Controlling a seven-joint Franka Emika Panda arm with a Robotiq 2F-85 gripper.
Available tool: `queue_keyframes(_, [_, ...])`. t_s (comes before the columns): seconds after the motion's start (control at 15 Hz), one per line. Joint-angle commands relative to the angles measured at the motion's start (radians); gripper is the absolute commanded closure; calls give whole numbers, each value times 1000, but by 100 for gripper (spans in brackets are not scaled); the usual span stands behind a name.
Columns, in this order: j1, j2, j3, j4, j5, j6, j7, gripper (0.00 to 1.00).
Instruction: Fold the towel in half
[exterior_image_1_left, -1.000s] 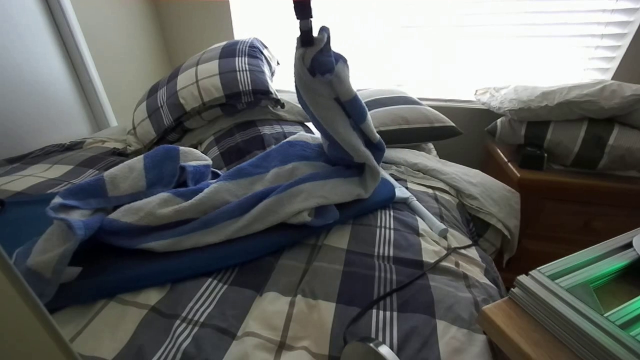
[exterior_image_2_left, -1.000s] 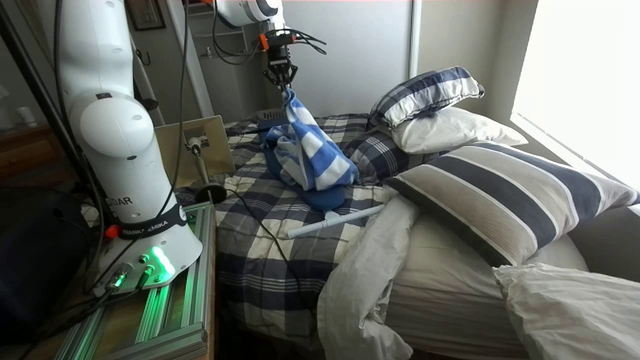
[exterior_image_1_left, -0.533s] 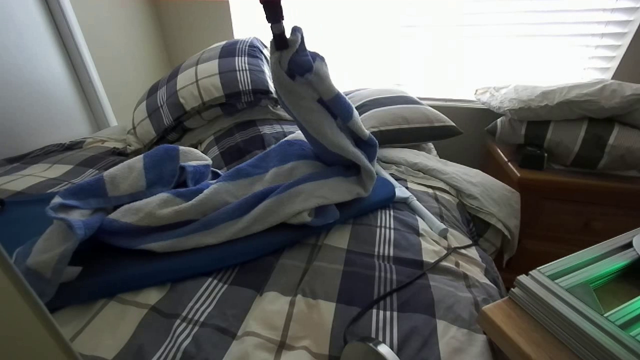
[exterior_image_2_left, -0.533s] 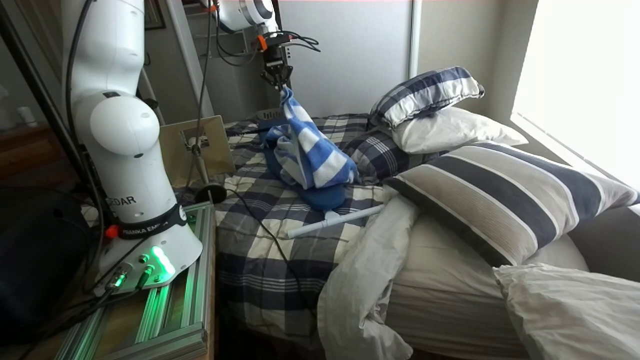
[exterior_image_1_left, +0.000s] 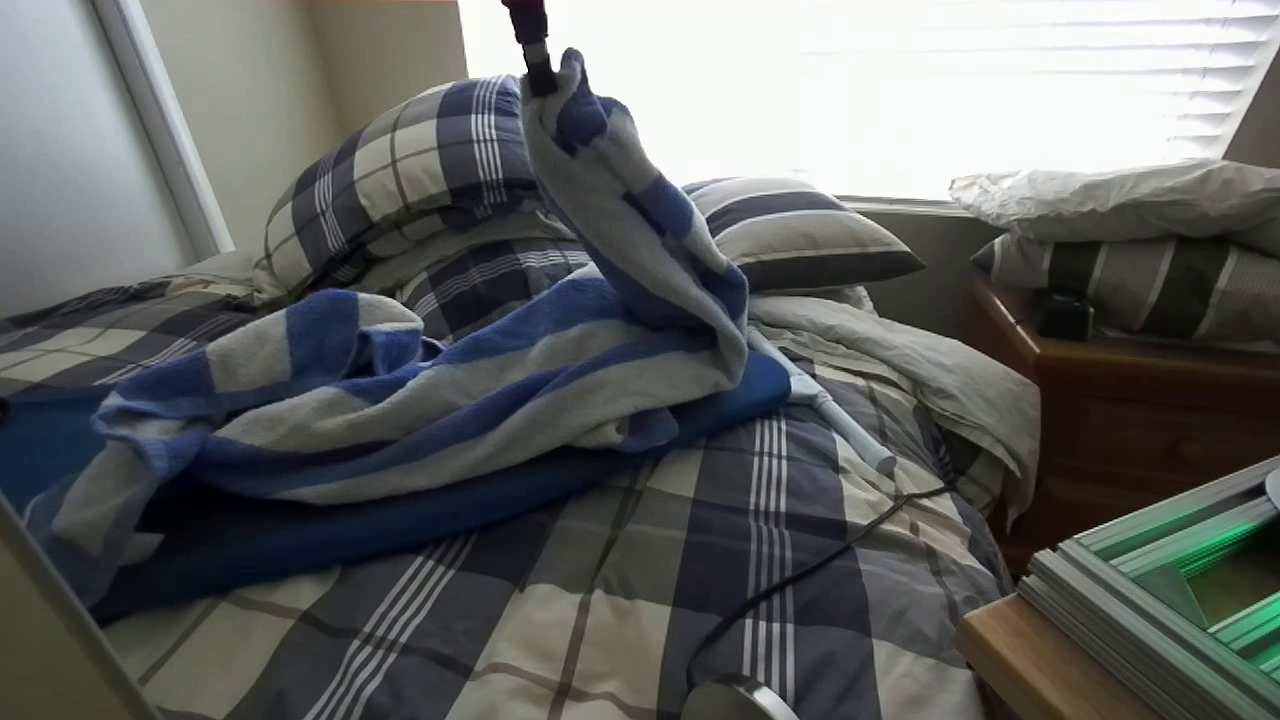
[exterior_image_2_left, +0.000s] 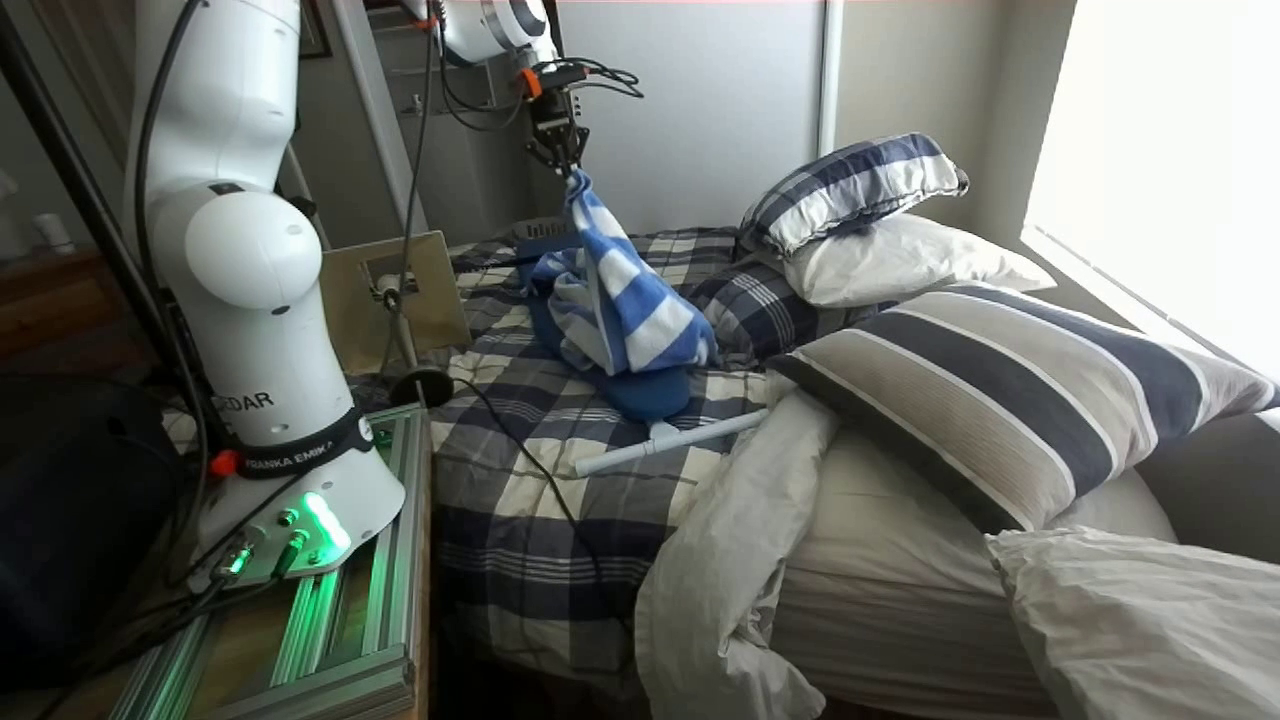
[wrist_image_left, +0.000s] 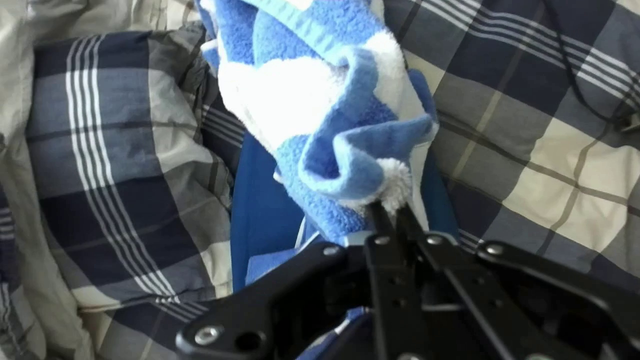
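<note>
The blue and white striped towel (exterior_image_1_left: 470, 400) lies rumpled along a long padded blue board (exterior_image_1_left: 420, 530) on the bed, and its far end drapes down in folds. My gripper (exterior_image_1_left: 542, 85) is shut on one end of the towel and holds it high, so that part hangs in a steep slope down to the board. The gripper (exterior_image_2_left: 565, 170) and towel (exterior_image_2_left: 640, 300) also show in an exterior view, above the board (exterior_image_2_left: 650, 395). In the wrist view, the fingertips (wrist_image_left: 390, 207) pinch a bunched white patch of the towel (wrist_image_left: 295, 95). The towel's underside is hidden.
Plaid pillows (exterior_image_2_left: 850, 190) and a striped pillow (exterior_image_2_left: 1000, 400) lie beyond the board. A white bar (exterior_image_2_left: 670, 443) sticks out from the board's end. A panel on a stand (exterior_image_2_left: 440, 300) stands near the robot base. A black cable (exterior_image_1_left: 790, 590) crosses the plaid bedspread.
My gripper has moved left in an exterior view, carrying the held end of the towel. The towel's part on the board has stayed put.
</note>
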Motion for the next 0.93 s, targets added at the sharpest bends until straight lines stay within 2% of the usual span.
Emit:
queue_keyframes(0.0, [100,165,-12,232,-89,-8,-108,99])
queue_keyframes(0.27, [191,311,-24,406,-43,15,-232,99])
queue_keyframes(0.33, [204,358,-12,459,-79,-12,-225,99])
queue_keyframes(0.87, [314,614,-4,794,-61,43,-384,99])
